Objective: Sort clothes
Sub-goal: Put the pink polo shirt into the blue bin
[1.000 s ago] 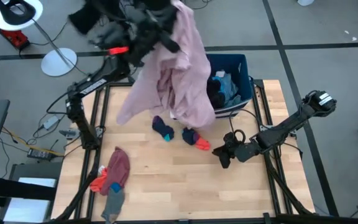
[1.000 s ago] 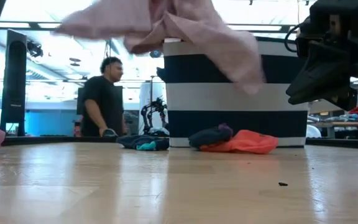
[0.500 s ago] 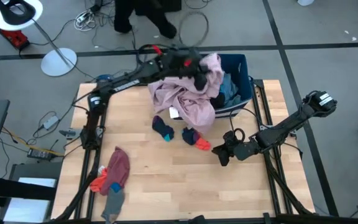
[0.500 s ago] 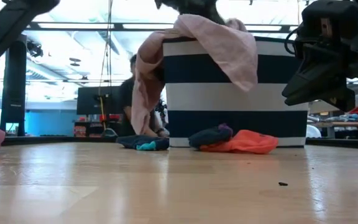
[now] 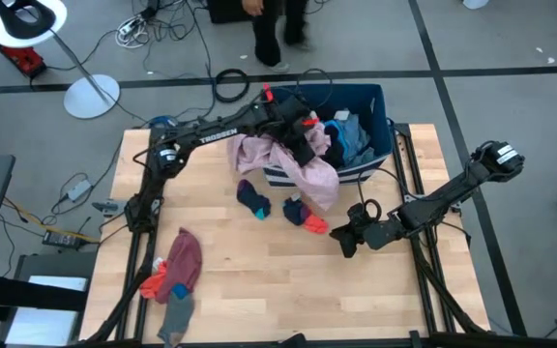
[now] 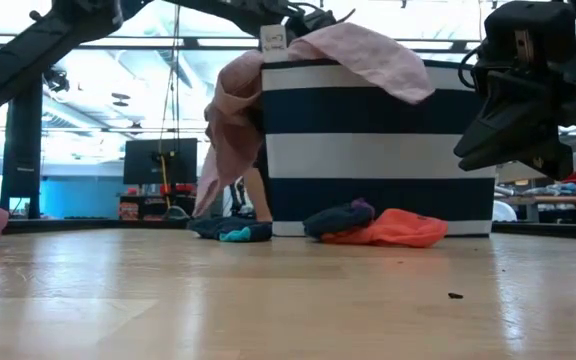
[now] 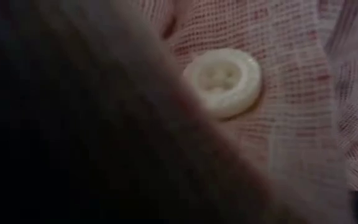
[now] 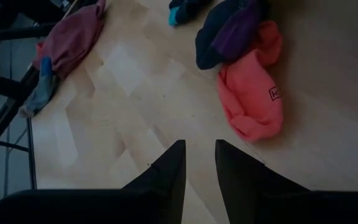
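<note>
Pink shirt (image 5: 293, 159): draped over the near rim of the striped bin (image 5: 380, 106), at about 12 o'clock of the table (image 5: 259, 280). Its long axis runs from 10 o'clock down to 4 o'clock in the high view, one end hanging over the bin's front. The low view adds what the overhead cannot: a long fold hangs down the bin's side wall, almost to the table, and a white label stands up at the rim. The left wrist view shows only pink weave and a white four-hole button (image 7: 222, 81) right against the lens.

Left gripper (image 5: 303, 135): pressed together on the pink shirt, at the bin's rim. The arm lies stretched out almost flat from its base at 9 o'clock toward 1 o'clock.

Right gripper (image 8: 199, 163): fingers a little apart, holding nothing, hovering above bare boards at about 4 o'clock. The arm reaches in low from the table's right edge, folded at the elbow. Its wrist view alone shows the small logo on the red-orange garment (image 8: 253, 93).

Dark socks (image 5: 252, 200): on the table just in front of the bin, with a second dark bundle touching the red-orange garment.

Maroon garment (image 5: 182, 261): at 8 o'clock, long axis toward 6 o'clock, with grey and orange pieces at its lower end.

Blue clothes (image 5: 351, 135): inside the bin.
</note>
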